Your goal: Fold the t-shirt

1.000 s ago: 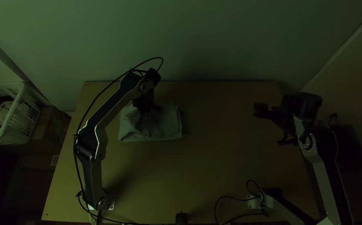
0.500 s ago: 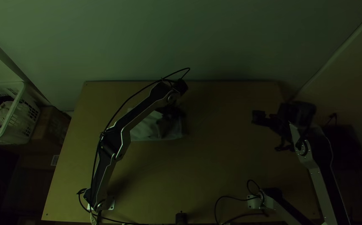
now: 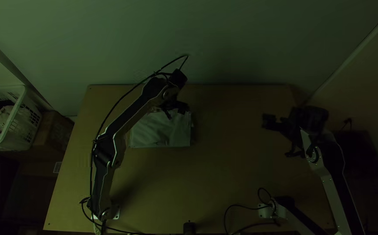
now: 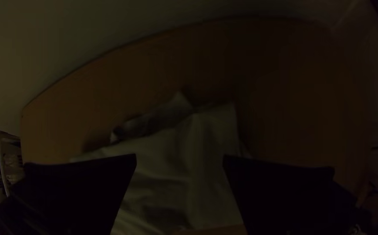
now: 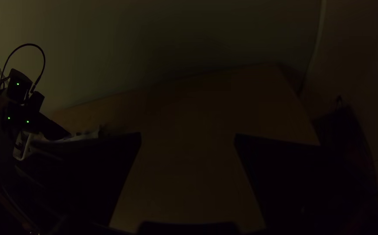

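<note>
My left gripper (image 3: 176,112) is over the far edge of the pale t-shirt (image 3: 160,132), which lies as a compact folded rectangle left of the table's middle. In the left wrist view the left gripper (image 4: 180,161) is open, its fingers apart above the shirt (image 4: 184,174), whose one edge looks uneven with a raised corner. My right gripper (image 3: 277,138) hangs over the table's right part, away from the cloth. The right wrist view has the right gripper (image 5: 188,139) open, with bare wood between its fingers.
The wooden table (image 3: 232,174) reaches back to a pale wall. Off its left side stand a white basket (image 3: 17,117) holding cloth and a cardboard box (image 3: 54,132). Black cables (image 3: 241,206) lie at the near edge.
My left gripper first went right over the shirt, then back a little left and toward its far edge, uncovering more of the cloth. The right arm has come down slightly.
</note>
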